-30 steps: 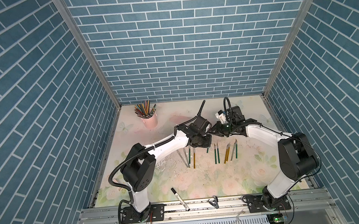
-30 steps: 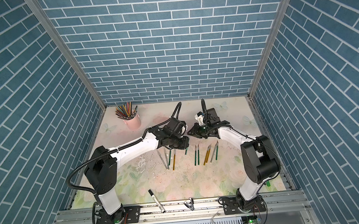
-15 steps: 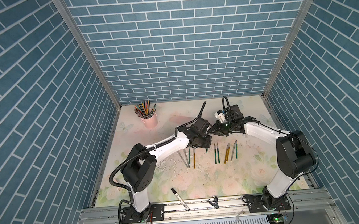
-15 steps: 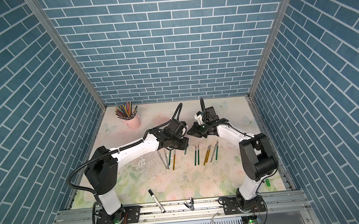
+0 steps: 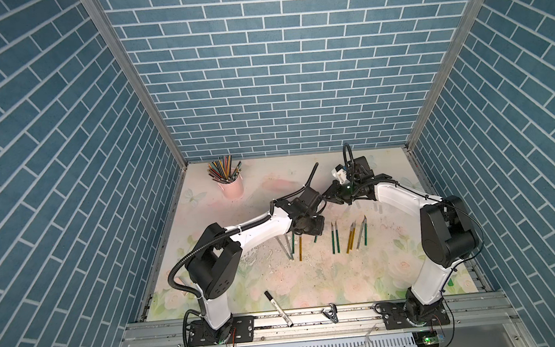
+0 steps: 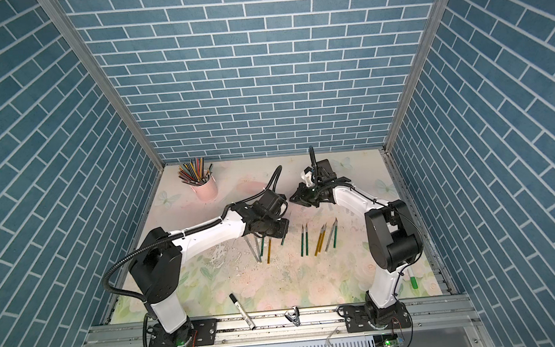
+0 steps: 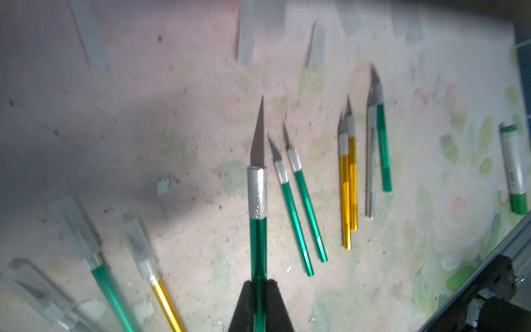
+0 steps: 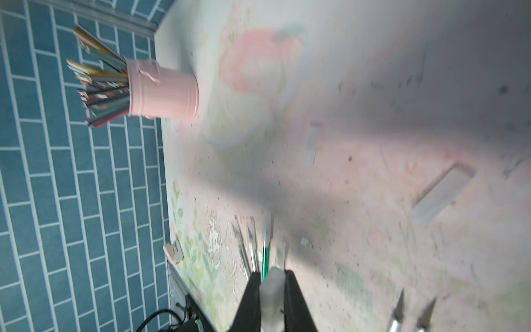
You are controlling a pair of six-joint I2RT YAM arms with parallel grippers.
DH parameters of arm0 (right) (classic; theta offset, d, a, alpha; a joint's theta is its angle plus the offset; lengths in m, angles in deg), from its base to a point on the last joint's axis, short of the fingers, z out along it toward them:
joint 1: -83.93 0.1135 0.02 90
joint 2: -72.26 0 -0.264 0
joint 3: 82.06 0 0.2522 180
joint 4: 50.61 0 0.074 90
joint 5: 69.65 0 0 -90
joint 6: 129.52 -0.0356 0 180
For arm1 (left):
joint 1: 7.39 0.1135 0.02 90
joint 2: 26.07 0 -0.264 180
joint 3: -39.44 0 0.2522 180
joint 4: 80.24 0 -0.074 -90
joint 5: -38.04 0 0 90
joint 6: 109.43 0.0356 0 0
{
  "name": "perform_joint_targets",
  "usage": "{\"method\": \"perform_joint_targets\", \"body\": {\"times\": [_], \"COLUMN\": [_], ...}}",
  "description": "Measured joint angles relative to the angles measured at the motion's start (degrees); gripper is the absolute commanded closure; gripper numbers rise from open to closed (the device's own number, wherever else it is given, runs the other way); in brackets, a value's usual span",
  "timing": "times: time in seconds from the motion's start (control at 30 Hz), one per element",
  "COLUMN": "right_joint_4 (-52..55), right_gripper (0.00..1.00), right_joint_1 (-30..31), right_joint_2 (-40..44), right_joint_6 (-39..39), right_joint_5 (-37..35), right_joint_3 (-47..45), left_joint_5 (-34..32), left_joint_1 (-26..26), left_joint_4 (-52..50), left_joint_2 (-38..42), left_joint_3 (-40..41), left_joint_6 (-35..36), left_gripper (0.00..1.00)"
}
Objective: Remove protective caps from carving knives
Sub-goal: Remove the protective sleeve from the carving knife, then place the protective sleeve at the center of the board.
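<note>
My left gripper [image 7: 260, 283] is shut on the handle of a green carving knife [image 7: 258, 201] whose grey blade is bare. It hangs over the mat's middle in both top views [image 5: 311, 227] [image 6: 279, 231]. My right gripper [image 8: 271, 277] is shut on a translucent whitish protective cap [image 8: 271, 287], just behind and to the right of the left one [image 5: 328, 195]. Several uncapped knives [image 5: 350, 238] lie in a row on the right. Capped knives [image 7: 94, 258] lie to the left. Loose caps [image 8: 442, 195] [image 7: 245, 34] lie on the mat farther back.
A pink cup of coloured pencils [image 5: 231, 184] stands at the back left. A black-capped white marker [image 5: 278, 308] and a black clip [image 5: 329, 314] lie at the front edge. A green-capped marker [image 6: 412, 277] lies by the right arm's base.
The two grippers have drawn slightly apart. The left one has come a little toward the front with the knife, and the right one has moved back with the cap.
</note>
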Motion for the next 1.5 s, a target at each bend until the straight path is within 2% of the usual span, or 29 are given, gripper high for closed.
{"method": "perform_joint_targets", "body": {"times": [0.3, 0.6, 0.9, 1.5], "right_joint_4": [-1.6, 5.2, 10.9, 15.4], "right_gripper": [0.98, 0.97, 0.94, 0.86], "right_joint_1": [-1.4, -0.7, 1.2, 3.7], "right_joint_2": [-2.8, -8.0, -13.5, -19.2], "right_joint_6": [1.2, 4.5, 7.4, 9.0], "right_joint_5": [-2.6, -7.6, -11.1, -13.6], "right_joint_3": [4.5, 7.1, 12.0, 16.6], "left_joint_5": [0.2, -2.9, -5.3, -5.7], "left_joint_1": [-0.4, 0.0, 2.9, 3.6], "left_joint_4": [-4.9, -5.2, -4.6, -3.2], "left_joint_2": [0.3, 4.7, 8.8, 9.3], "left_joint_3": [1.6, 2.9, 6.4, 6.6], "left_joint_6": [0.0, -1.1, -2.7, -3.4], "left_gripper": [0.96, 0.96, 0.97, 0.97]}}
